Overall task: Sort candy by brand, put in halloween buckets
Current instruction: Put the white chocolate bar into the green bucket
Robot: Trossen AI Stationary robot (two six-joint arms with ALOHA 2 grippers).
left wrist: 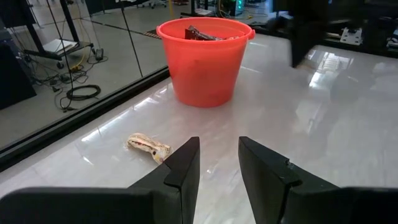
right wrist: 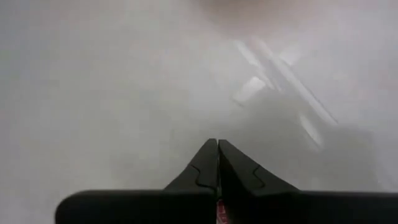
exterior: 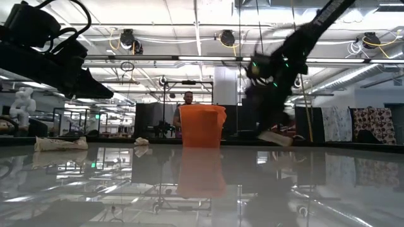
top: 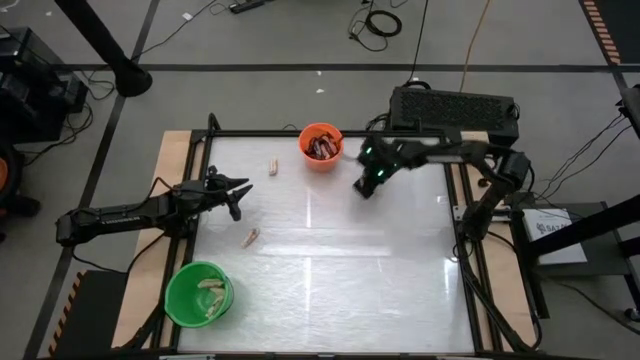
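The orange bucket (top: 320, 146) (exterior: 202, 126) (left wrist: 208, 59) stands near the table's far edge and holds dark brown-red candy (top: 320, 148). At the near left corner, the green bucket (top: 200, 293) holds pale candy. Two pale candy pieces lie flat on the table, one (top: 272, 166) (left wrist: 148, 146) left of the orange bucket and one (top: 250, 237) nearer the middle left. My left gripper (top: 235, 195) (left wrist: 217, 162) is open and hovers between these two pieces, pointing toward the orange bucket. My right gripper (top: 365, 188) (right wrist: 217, 144) is shut and hangs above bare table, right of the orange bucket.
A dark frame rail (top: 330, 133) runs along the table's far edge behind the orange bucket. The white tabletop (top: 340, 270) between the arms and toward the near edge is bare. A person (exterior: 187, 101) stands in the room behind the table.
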